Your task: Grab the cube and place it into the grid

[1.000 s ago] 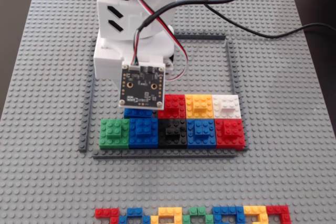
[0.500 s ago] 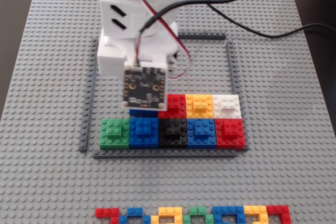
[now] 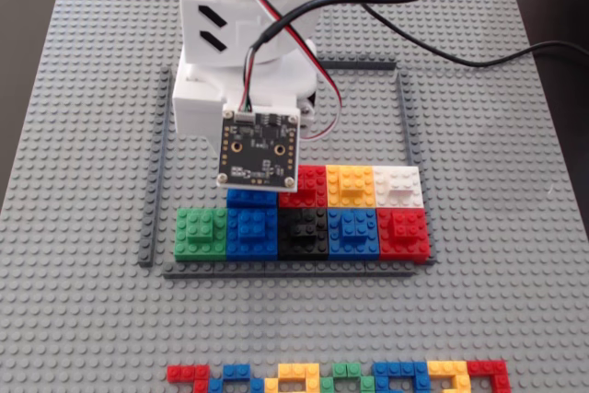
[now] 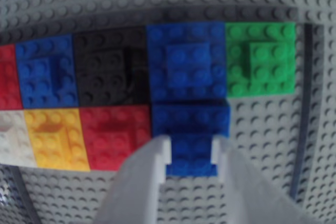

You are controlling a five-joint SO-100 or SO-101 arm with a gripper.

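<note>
Inside the grid (image 3: 403, 117), a dark grey square frame on a grey studded baseplate (image 3: 515, 227): a front row of green block (image 3: 201, 232), blue block (image 3: 251, 232), black block (image 3: 303, 232), another blue block (image 3: 352, 230), red block (image 3: 402, 232). Behind them, a second row: the cube (image 4: 191, 124), red, yellow and white blocks. In the wrist view, white gripper (image 4: 191, 153) with fingers narrowly parted, closed against the cube's raised top brick, cube seated beside the red block, behind the front blue one.
</note>
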